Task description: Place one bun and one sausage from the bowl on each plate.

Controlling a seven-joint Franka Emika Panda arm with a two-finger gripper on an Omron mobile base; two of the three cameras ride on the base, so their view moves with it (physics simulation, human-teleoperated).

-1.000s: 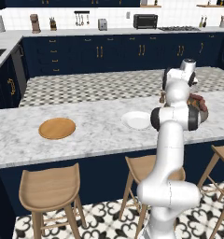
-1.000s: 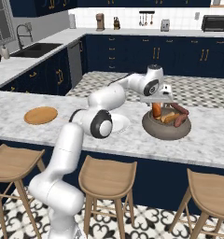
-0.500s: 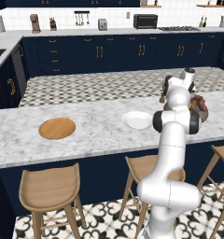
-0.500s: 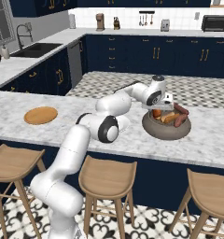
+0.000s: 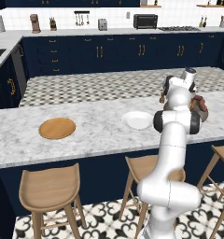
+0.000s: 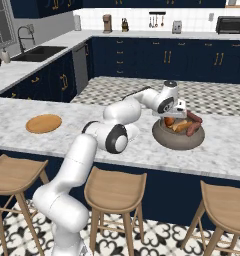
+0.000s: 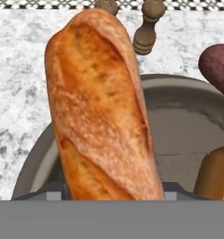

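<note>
1. From the right base view we see the claw [image 6: 176, 116] down in the bowl [image 6: 178, 138], which sits on the marble worktop [image 6: 227, 145] near its right end.
2. In that view two sausages [image 6: 194, 123] and an orange bun [image 6: 170, 121] lie in the bowl beside the claw.
3. The left base view hides most of the bowl behind the arm; we make out just a sliver of it [image 5: 201, 108] past the wrist.
4. That view gives us both plates: the white plate [image 5: 137, 120] just left of the arm, and the wooden plate [image 5: 57, 128] well apart, farther left. Both are bare.
5. The hand view puts a long crusty bun [image 7: 102, 112] between the fingers [image 7: 178, 190], standing over the grey bowl floor [image 7: 188, 126].
6. We read the claw as closed on that bun, with the finger tips at either side of its lower end.
7. The hand view also shows a dark sausage end [image 7: 217, 63], a second bun's edge [image 7: 216, 172], and two wooden grinders [image 7: 150, 25] on the worktop beyond the bowl.
</note>
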